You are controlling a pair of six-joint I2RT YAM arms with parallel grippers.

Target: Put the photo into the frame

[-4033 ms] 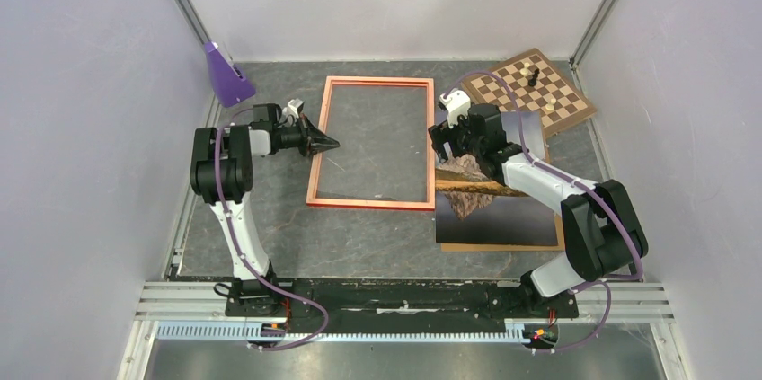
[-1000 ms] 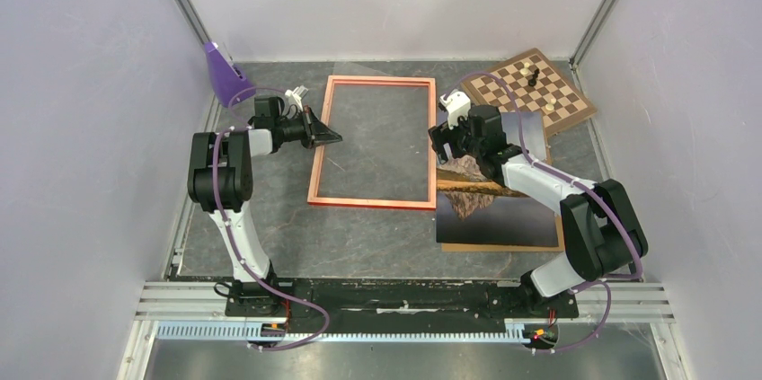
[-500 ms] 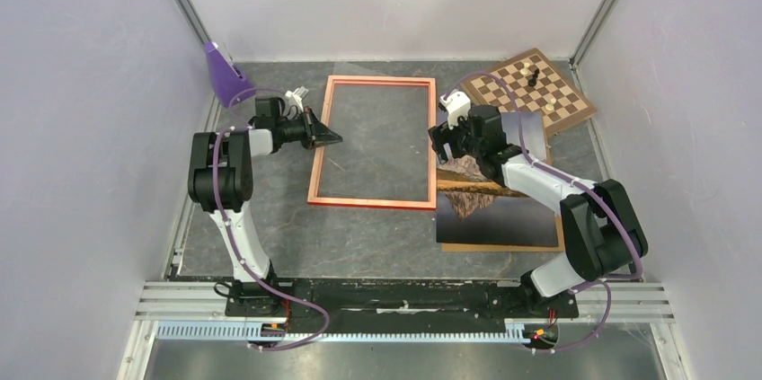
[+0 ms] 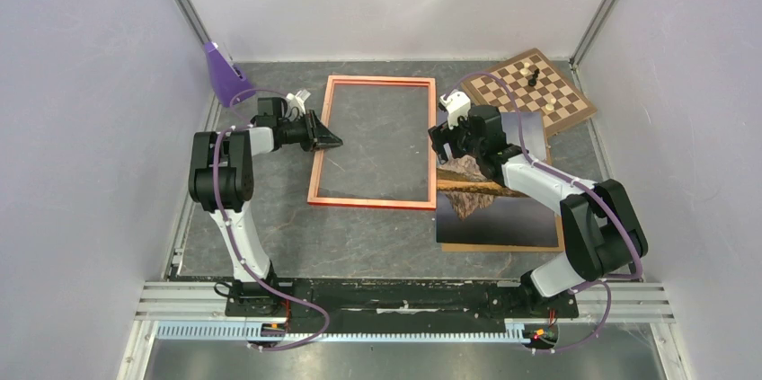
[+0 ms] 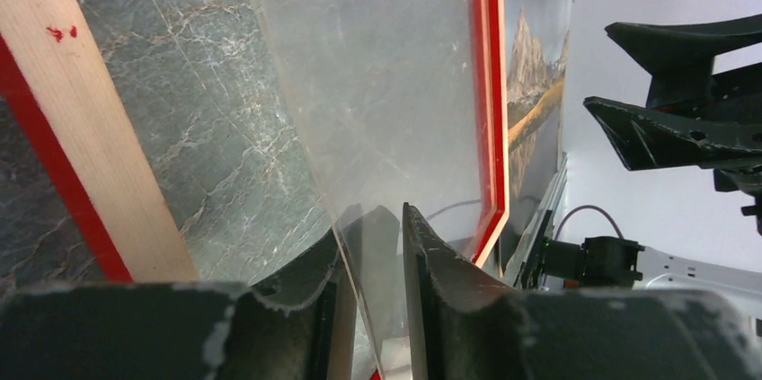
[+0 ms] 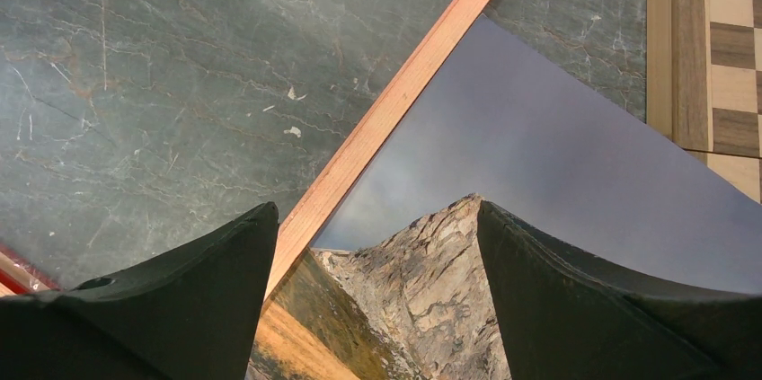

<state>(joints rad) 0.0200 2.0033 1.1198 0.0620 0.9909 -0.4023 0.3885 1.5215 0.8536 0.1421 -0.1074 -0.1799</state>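
Note:
The orange-red frame (image 4: 372, 81) lies flat at the table's middle, its red rail (image 5: 492, 83) running down the left wrist view. A clear pane (image 5: 386, 83) slants up over it. The pane's edge sits between the fingers of my left gripper (image 4: 334, 139) (image 5: 373, 227), whose jaws are slightly open with a gap on one side. The photo (image 4: 494, 214) (image 6: 539, 173), a mountain mirrored in a lake, lies to the right of the frame. My right gripper (image 4: 442, 148) (image 6: 377, 218) hovers wide open over the photo's left edge and the frame's right rail (image 6: 395, 101), holding nothing.
A brown backing board (image 4: 562, 232) shows under the photo's right and near edges. A chessboard (image 4: 539, 88) (image 6: 719, 57) with a few pieces sits at the back right. A purple object (image 4: 226, 75) stands at the back left by the wall.
My left gripper's jaws have parted a little around the clear pane. The right arm, the photo and the frame have stayed put over the last second.

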